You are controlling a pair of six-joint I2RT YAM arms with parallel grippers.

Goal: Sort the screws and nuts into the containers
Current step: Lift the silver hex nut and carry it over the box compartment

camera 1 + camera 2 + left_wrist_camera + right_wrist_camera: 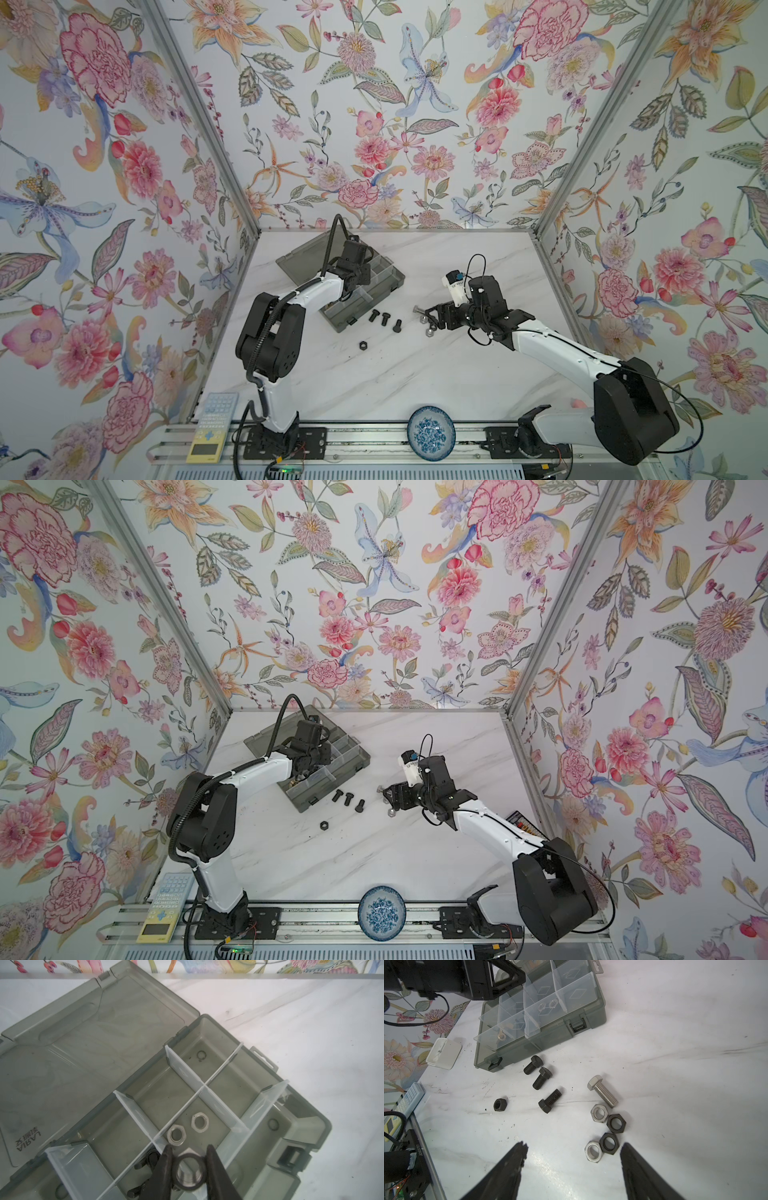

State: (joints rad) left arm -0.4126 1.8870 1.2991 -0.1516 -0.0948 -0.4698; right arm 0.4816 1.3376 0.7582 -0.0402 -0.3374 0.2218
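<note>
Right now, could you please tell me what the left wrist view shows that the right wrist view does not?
Only the left wrist view: the left end effector shut on a silver hex nut above the compartments of the organizer box, and its open lid lying flat.
Only the right wrist view: the open right end effector over the table, three black bolts, a silver bolt and five loose nuts lying outside the box.
Both: the organizer box with its clear dividers, and the marble table.
</note>
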